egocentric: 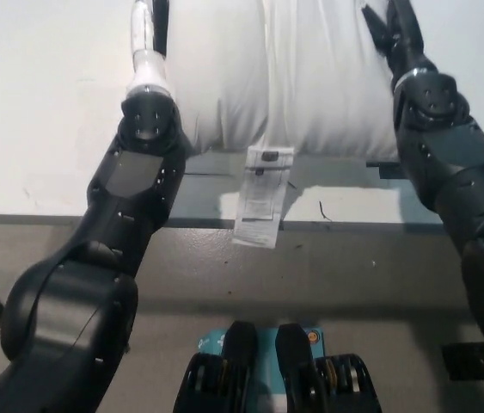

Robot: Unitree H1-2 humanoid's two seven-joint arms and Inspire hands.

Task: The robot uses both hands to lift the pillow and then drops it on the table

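A big white pillow [284,77] fills the top middle of the head view, low over the white table [44,112]; I cannot tell whether it touches the top. Its paper label [260,196] hangs past the table's front edge. My white left hand [144,34] presses on the pillow's left side, its fingers mostly hidden. On the pillow's right side lies my black right hand [392,34], with dark fingers on the fabric. The pillow is clamped between the two hands.
The table's front edge [353,224] crosses the picture at mid height, with grey floor [310,275] below it. A corner of a black tape patch [388,170] shows under the pillow's right end. Bare table top lies to the left.
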